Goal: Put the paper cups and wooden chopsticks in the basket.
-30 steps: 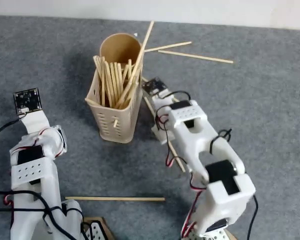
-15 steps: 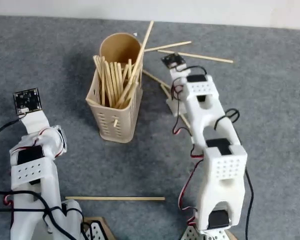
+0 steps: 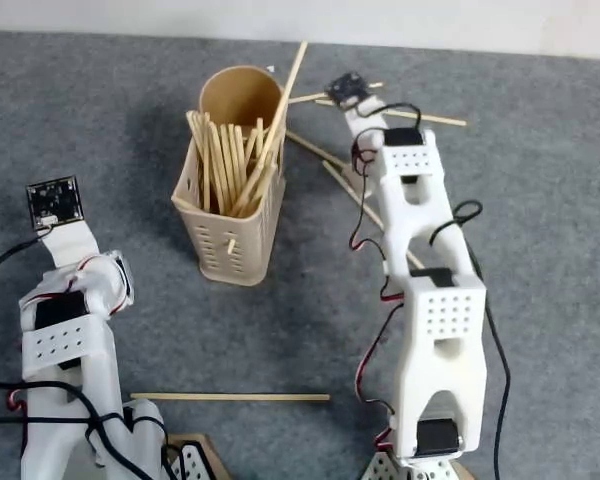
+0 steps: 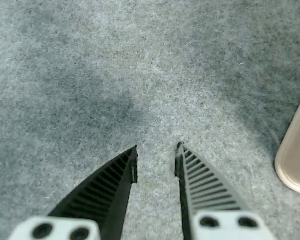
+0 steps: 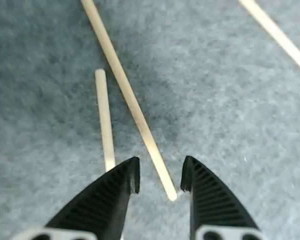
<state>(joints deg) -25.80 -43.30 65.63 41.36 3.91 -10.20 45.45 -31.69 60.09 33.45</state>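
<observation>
A beige slotted basket [image 3: 228, 225] holds several wooden chopsticks [image 3: 230, 165] and a brown paper cup [image 3: 240, 95] at its far end. Loose chopsticks lie on the carpet: one near the front [image 3: 230, 397], two behind the basket to the right [image 3: 392, 113], and two beside my right arm [image 3: 410, 190]. My right gripper [image 5: 161, 162] is open low over the carpet, with the end of a long chopstick [image 5: 125, 90] between its fingertips and a second chopstick [image 5: 105, 120] just beside it. My left gripper [image 4: 156, 149] is open over bare carpet, holding nothing.
Grey carpet covers the table. The basket's rim [image 4: 295, 160] shows off to the side of my left gripper. My left arm [image 3: 70, 310] stands at the front left, apart from the basket. A third chopstick [image 5: 277, 32] lies farther out from the right gripper.
My right arm has swung away from the basket's side and stretched toward the far right, over the loose chopsticks. The left arm has not moved.
</observation>
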